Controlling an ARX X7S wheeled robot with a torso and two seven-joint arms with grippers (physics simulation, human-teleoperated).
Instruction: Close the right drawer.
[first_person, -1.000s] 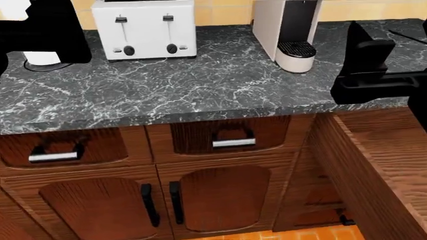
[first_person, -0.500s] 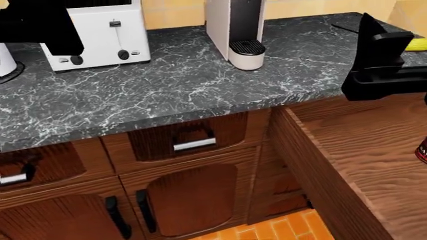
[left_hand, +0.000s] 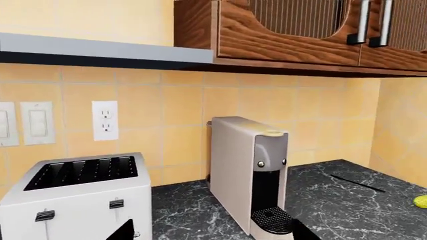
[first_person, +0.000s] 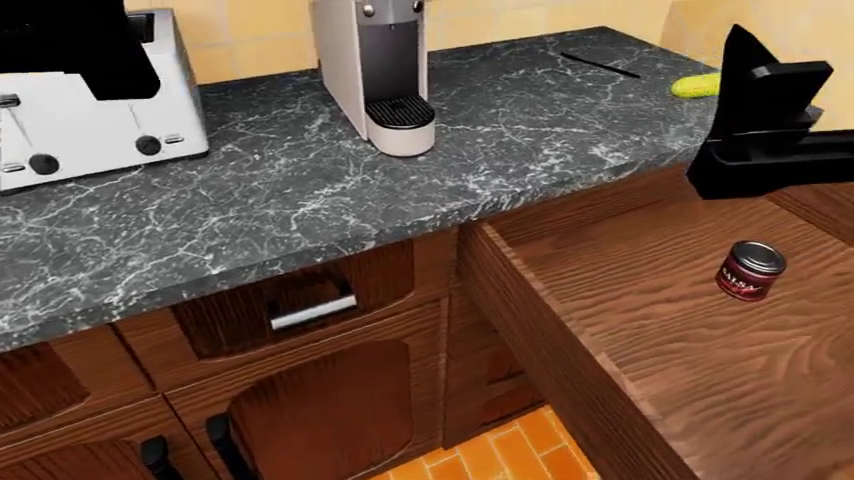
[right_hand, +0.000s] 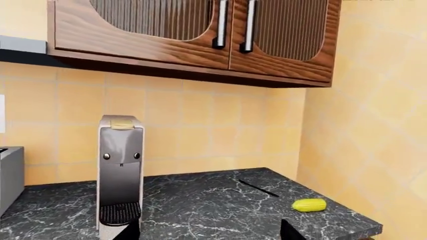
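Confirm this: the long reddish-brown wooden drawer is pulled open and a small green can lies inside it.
Not quite. The long reddish-brown wooden drawer is pulled open, but the small can inside it is dark red, not green, as the head view shows.

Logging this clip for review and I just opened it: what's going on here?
A two-armed robot faces a kitchen counter. The right drawer stands pulled far out, with a small red can inside. Neither arm touches it: the right tool hangs above the drawer's back end, and the left arm shows only as a dark shape at the head view's top left. A coffee machine and toaster sit on the counter.
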